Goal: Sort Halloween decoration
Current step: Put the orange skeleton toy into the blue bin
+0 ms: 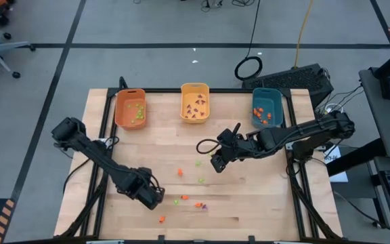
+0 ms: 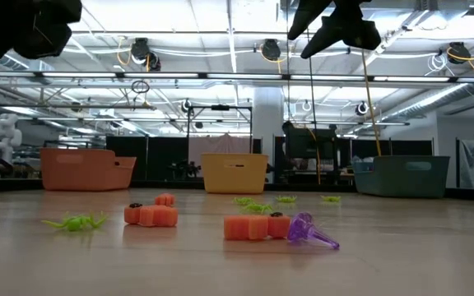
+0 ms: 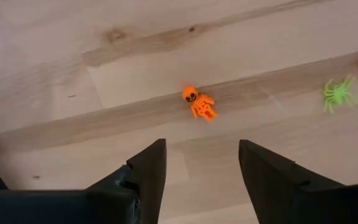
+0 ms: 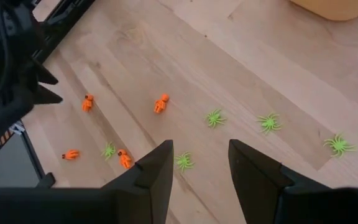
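Note:
Tiny trinkets lie scattered on the wooden table: orange skeletons (image 1: 179, 172), green spiders (image 1: 201, 180) and a purple piece (image 1: 204, 207), which also shows in the low view (image 2: 309, 232). My left gripper (image 1: 156, 196) hangs open over the near left of the table. In its wrist view, an orange skeleton (image 3: 199, 102) lies ahead of the open fingers (image 3: 202, 168). My right gripper (image 1: 217, 163) is open above the table's middle. Its wrist view (image 4: 201, 168) shows a green spider (image 4: 184, 162) just before the fingers and an orange skeleton (image 4: 161, 103) farther off.
Three bins stand in a row along the far edge. The orange bin (image 1: 130, 108) holds green pieces, the yellow bin (image 1: 195, 103) dark purple ones and the teal bin (image 1: 267, 108) orange ones. Bare wood lies at the table's near right and far left.

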Controlling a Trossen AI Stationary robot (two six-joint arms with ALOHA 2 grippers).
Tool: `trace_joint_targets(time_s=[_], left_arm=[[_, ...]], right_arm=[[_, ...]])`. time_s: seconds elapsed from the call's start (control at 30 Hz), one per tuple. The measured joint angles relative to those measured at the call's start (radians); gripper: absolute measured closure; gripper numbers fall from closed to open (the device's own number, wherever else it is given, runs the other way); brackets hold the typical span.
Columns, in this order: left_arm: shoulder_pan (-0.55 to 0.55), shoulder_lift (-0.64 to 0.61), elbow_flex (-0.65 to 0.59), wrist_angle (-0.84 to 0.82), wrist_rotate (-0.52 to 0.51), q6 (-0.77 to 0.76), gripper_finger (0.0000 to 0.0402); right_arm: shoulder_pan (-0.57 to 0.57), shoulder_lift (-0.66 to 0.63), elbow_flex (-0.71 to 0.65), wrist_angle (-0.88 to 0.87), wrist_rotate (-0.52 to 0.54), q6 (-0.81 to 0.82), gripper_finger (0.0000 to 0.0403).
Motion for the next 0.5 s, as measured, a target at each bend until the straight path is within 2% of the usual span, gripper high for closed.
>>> trace_joint_targets(time_s=[0.23, 0.5], left_arm=[[0.000, 0.060, 0.000, 0.093, -0.001, 0.001, 0.0203], [-0.008, 0.110, 0.000, 0.094, -0.018, 0.002, 0.0203]], right_arm=[[0.025, 0.016, 0.000, 0.013, -0.002, 0.000, 0.0261], [0.061, 0.044, 0.000, 0.040, -0.003, 0.001, 0.0261]])
